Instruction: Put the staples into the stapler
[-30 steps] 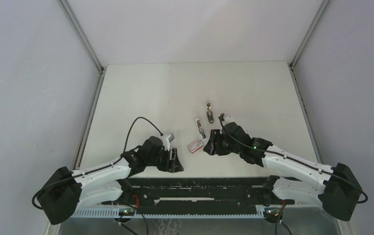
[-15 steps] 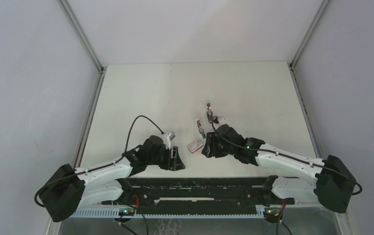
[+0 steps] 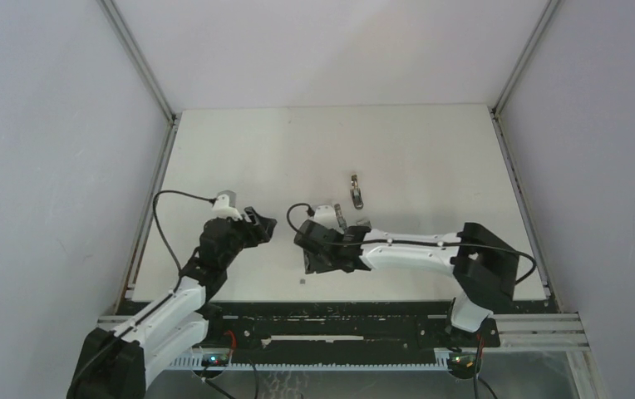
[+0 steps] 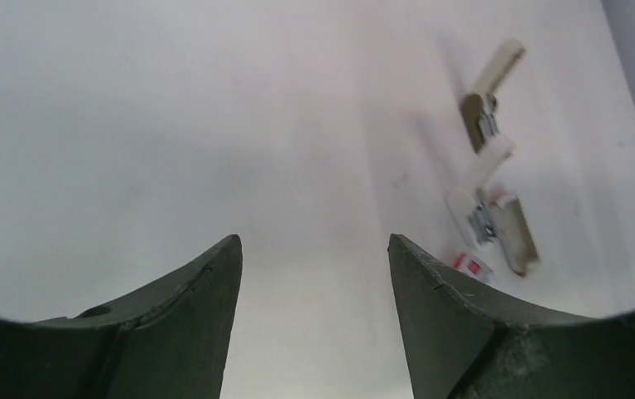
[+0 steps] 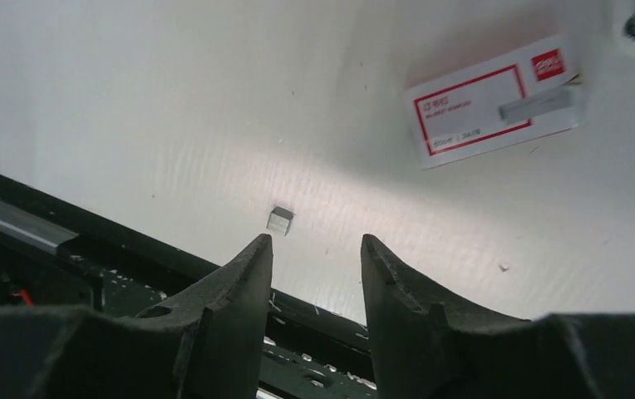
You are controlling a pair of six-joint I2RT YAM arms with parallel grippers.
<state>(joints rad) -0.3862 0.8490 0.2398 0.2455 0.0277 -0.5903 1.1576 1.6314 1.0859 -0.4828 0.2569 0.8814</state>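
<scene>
- Currently on the staple pick-up step: the right gripper [image 5: 316, 245] hangs low over the table [image 3: 297, 150], jaws partly open with nothing between them.
- A small loose block of staples [image 5: 279, 219] lies just past its fingertips. It is on the front rail [image 3: 339, 309] side of the red-and-white box [image 5: 493, 100], apart from it.
- The block looks near-square, so I can't call a long axis.
- A grey strip [image 5: 539, 104] lies at one end of the box, long axis along the box's long side. Probably more staples, can't confirm.
- Left gripper [image 4: 312, 241]: jaws wide, empty, well off to the box's left.
- The stapler [image 3: 355, 191] lies beyond the box, away from the rail, and is not held. Its long axis runs roughly front-to-back, slightly tilted. I can't tell which end is the mouth.
- A second slim white-and-metal piece [image 4: 484, 220] lies between stapler and box; unclear whether it belongs to the stapler.
- Next, my read: centre the jaws over the block, drop, pinch. It's thin and flat on the table, so it will likely skid.
</scene>
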